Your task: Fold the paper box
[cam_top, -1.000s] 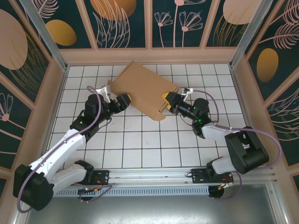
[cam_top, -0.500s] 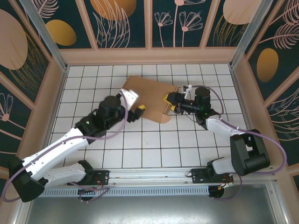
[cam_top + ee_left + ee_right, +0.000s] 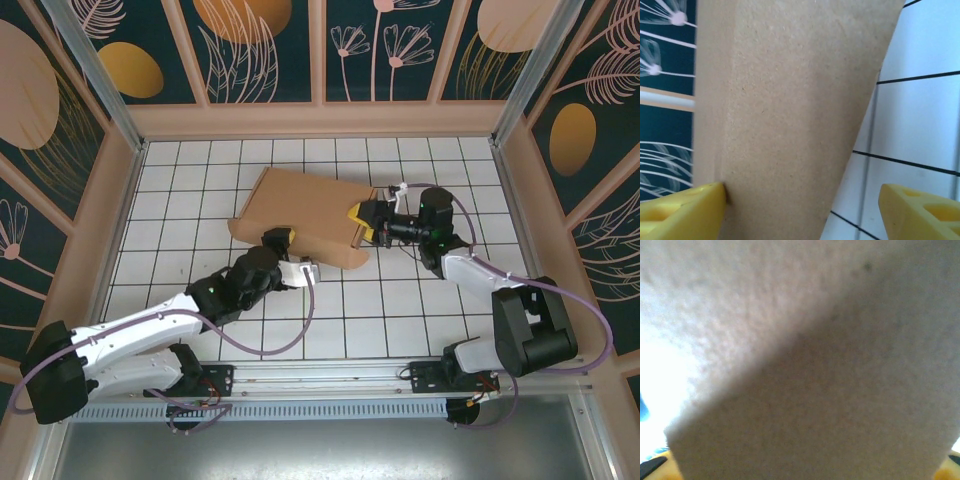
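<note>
The box [image 3: 300, 205] was held up, partly folded, above the far middle of the table [image 3: 330, 310], slanting across the tiles. The right hand [image 3: 362, 222] sat at its right edge and the left hand [image 3: 283, 240] at its near edge. That placement looked deliberate. The right hand probably gripped the box from the side to hold it up, while the left lined up to work the near edge. The fold itself looked under way, with a wall standing along the near side.

The top view gave the layout, showing which edge each hand had reached and how the box was held over the table. It did not show the gap between the fingers of either hand.

The left wrist view settled that for one side. The yellow fingers [image 3: 685, 210] stood well apart with the cardboard [image 3: 790, 125] between them. One finger touched the board and the other hung clear over bare tile, so that hand gripped nothing.

In the right wrist view the cardboard [image 3: 805, 390] sat blurred and very close, with scraps of yellow at the bottom corners. Whether that hand was clamped or loose I cannot tell.
</note>
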